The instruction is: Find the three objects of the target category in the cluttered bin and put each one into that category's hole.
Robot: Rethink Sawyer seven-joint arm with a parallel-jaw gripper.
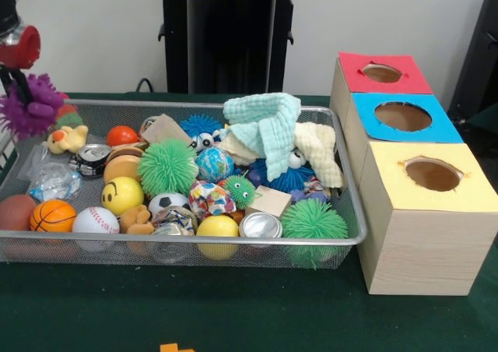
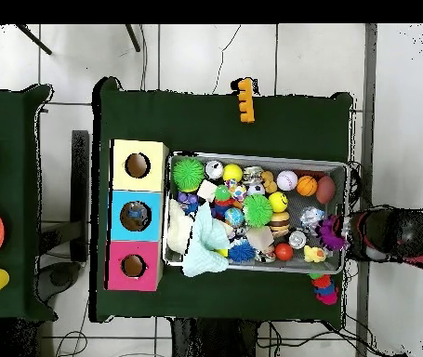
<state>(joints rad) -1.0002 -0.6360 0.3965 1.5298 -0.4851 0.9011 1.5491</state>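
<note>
At the upper left of the front view the jaws [image 1: 29, 95] pinch a purple spiky ball [image 1: 31, 105], held just over the left end rim of the wire mesh bin [image 1: 342, 182]. Inside the bin, two green spiky balls [image 1: 167, 167] [image 1: 313, 221] lie among other balls, cans and a pale green cloth [image 1: 267, 126]. At the right of the frame, beside the bin on the green desk [image 1: 257, 313], stands the wooden box [image 1: 424, 247] with red, blue and yellow holed tops.

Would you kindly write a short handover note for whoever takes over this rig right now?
Gripper: at one end of the wire bin, shut on a purple spiky ball, lifted above the rim.
Sorting boxes: red, blue and yellow holes stand beside the bin's opposite end.
Done: whether anything has been dropped in cannot be told.
Left: carry the ball to its hole, then search the clutter for the others.
</note>
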